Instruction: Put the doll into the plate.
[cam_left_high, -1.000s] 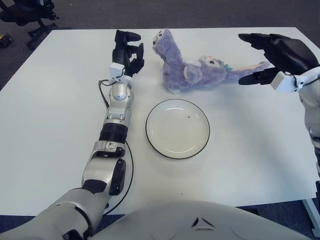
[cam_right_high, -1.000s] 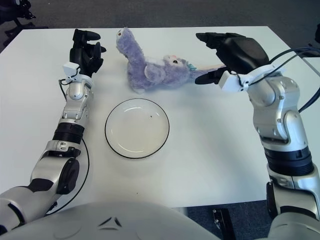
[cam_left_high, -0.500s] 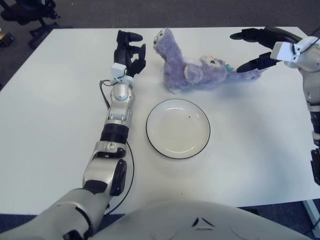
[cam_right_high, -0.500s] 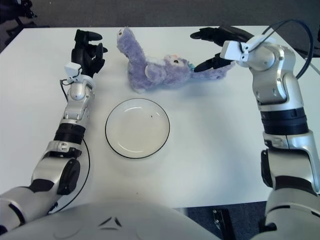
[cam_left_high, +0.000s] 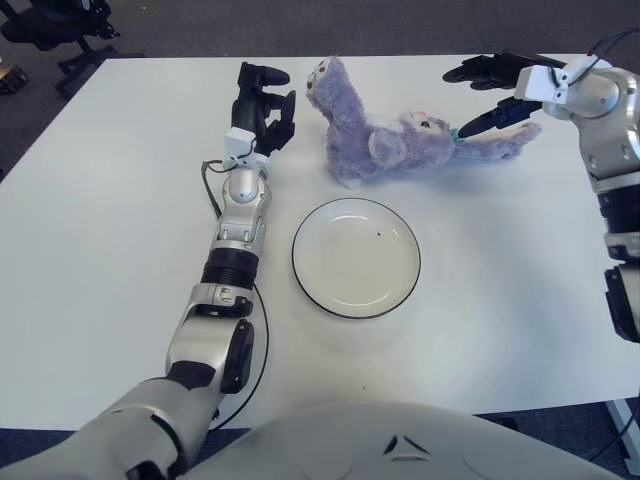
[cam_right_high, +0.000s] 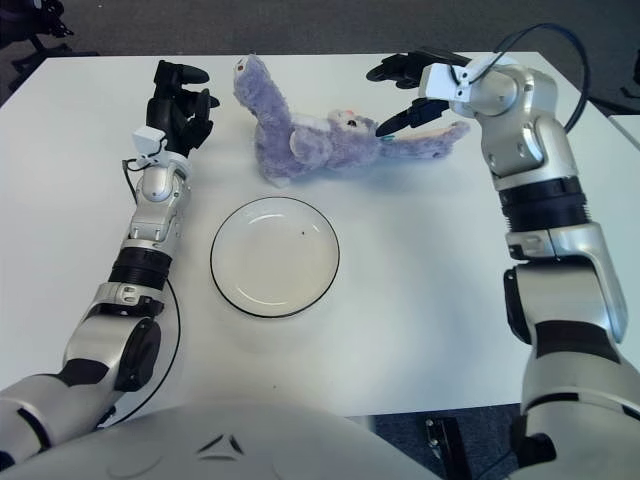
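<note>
A purple plush doll (cam_left_high: 385, 137) lies on its side on the white table, behind the plate. The white plate (cam_left_high: 356, 257) with a dark rim sits empty at the table's middle. My left hand (cam_left_high: 260, 103) is open, fingers spread, just left of the doll's raised leg, apart from it. My right hand (cam_left_high: 497, 88) is open above the doll's right end, its fingers spread above the doll's outstretched limb (cam_right_high: 430, 139) without closing on it.
The white table (cam_left_high: 100, 220) reaches to the far edge behind the doll. Office chair bases (cam_left_high: 60, 40) stand on the dark floor at the far left. My own torso fills the bottom of the view.
My right hand has swung left and toward the doll, from off its right end to over its outstretched limb. My left hand has hardly moved. The doll has not moved.
</note>
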